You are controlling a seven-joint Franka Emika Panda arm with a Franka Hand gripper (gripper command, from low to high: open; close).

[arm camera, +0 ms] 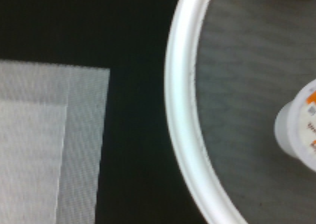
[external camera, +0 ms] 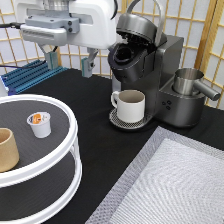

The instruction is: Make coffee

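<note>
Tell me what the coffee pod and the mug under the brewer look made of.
Coffee pod: apparently white plastic, matte walls, with a printed orange foil-like top. Mug: likely glazed ceramic, cream and smooth with thick walls, though that stays a guess.

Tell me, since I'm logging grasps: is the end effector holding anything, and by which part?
Nothing is held. The end effector hangs open above the table; the coffee pod sits untouched on the round tray.
</note>
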